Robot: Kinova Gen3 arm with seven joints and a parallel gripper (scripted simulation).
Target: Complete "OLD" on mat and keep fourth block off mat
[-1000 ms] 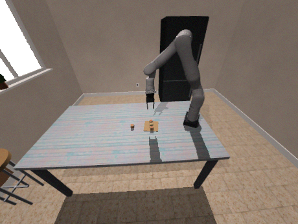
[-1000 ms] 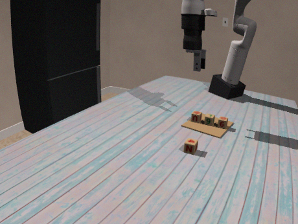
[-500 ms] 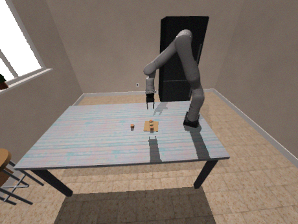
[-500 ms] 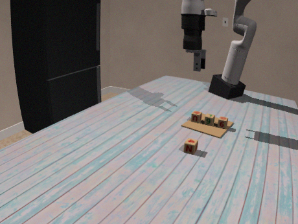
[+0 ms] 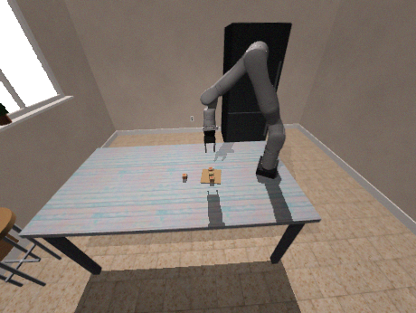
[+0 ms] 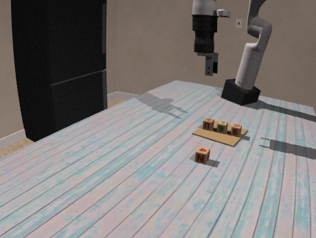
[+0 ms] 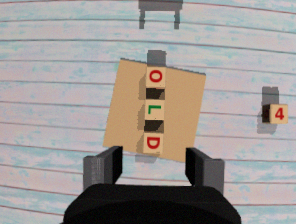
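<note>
Top view: we see hand high above bench, behind mat; fingers wide, holding nothing. Spare block off mat, near its left edge.

Exterior view: we see 3 blocks in row on mat; spare block on bench in front of mat, apart from it, N on its side face.

Wrist view: we read O block, L block, D block in line on mat, letters up. Spare block to mat's right shows 4 on top.
</note>
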